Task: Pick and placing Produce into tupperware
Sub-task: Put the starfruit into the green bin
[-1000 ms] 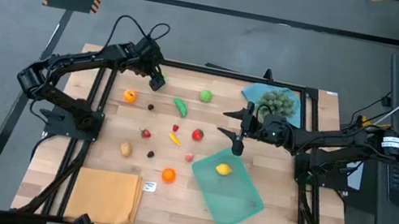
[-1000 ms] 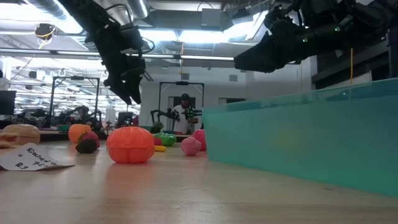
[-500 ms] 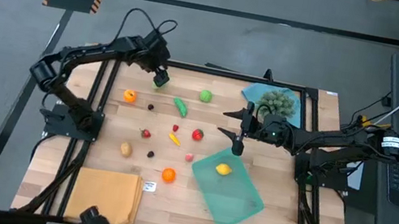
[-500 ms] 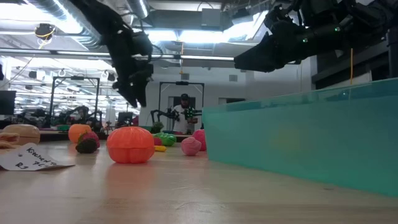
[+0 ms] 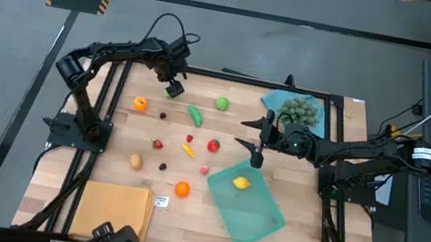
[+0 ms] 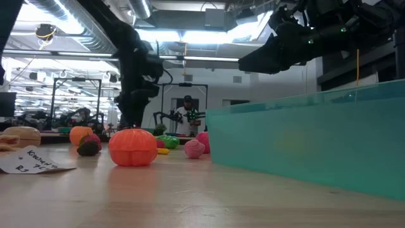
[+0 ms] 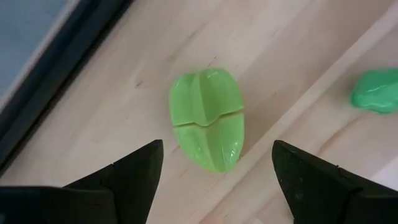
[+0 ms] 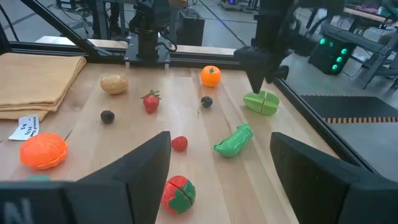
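Left gripper (image 5: 173,89) near far edge of table (image 5: 100,172), over small green piece (image 5: 174,90). Right gripper (image 5: 256,157) at far corner of tupperware (image 5: 256,217), with yellow piece (image 5: 242,183) inside. Orange-yellow cloth (image 5: 112,213) at near left corner.

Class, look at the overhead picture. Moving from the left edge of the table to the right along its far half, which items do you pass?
Small orange fruit → left gripper over a light green piece → dark green pod → round green fruit → right gripper → spiky grey-green ball on the blue cloth.
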{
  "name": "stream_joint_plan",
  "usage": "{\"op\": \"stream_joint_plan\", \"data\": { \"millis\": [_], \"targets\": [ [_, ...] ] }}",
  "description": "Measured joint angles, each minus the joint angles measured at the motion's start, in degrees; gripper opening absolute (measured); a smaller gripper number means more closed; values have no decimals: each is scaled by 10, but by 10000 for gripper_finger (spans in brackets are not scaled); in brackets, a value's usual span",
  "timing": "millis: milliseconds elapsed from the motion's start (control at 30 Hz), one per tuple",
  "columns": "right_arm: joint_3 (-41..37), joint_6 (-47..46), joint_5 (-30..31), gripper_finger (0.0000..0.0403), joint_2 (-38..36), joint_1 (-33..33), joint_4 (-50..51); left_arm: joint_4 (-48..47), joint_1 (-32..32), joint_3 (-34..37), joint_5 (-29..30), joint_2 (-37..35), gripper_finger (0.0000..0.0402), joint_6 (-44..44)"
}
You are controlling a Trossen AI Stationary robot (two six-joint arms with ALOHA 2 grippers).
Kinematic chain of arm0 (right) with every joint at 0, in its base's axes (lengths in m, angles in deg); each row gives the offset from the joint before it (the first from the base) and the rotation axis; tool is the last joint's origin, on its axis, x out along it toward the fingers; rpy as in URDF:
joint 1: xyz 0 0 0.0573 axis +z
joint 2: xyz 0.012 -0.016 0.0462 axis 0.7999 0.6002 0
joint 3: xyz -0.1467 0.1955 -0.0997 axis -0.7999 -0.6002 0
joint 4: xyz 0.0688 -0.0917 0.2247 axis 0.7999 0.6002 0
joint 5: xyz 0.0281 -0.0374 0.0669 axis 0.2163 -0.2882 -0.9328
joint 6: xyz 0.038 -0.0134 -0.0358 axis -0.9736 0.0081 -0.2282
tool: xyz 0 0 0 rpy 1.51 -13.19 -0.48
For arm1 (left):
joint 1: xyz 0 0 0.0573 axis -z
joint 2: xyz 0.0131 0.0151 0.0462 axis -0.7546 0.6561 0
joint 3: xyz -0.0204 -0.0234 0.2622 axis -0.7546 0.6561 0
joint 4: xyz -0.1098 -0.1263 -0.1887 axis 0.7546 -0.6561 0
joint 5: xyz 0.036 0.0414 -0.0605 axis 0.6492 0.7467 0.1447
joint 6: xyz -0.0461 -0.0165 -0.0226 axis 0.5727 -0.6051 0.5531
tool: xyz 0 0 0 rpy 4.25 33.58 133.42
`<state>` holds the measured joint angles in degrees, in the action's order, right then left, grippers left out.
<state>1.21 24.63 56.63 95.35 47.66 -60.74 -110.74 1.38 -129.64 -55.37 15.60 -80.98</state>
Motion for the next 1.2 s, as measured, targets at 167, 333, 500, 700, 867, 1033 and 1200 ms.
{"op": "stream_joint_plan", "data": {
  "millis": [167, 333, 500, 700, 867, 1033, 1200],
  "targets": [
    [0, 0, 0, 276, 0, 0, 0, 2, 0, 0, 0, 24, 293, 2],
    [0, 0, 0, 276, 0, 0, 0, 14, 0, 0, 0, 48, 293, 6],
    [0, 0, 0, 276, 0, 0, 0, 46, 2, 0, 0, 67, 293, 14],
    [0, 0, 0, 276, 0, 0, 1, 52, 5, 0, 0, 78, 293, 21],
    [0, 1, 0, 276, 0, 0, 8, 53, 16, 0, 1, 94, 293, 21],
    [0, 0, 0, 276, 0, 0, 8, 55, 25, -3, 3, 113, 293, 21],
    [0, 0, 0, 276, 0, 0, 8, 54, 28, -3, 3, 120, 293, 19]
  ]
}}
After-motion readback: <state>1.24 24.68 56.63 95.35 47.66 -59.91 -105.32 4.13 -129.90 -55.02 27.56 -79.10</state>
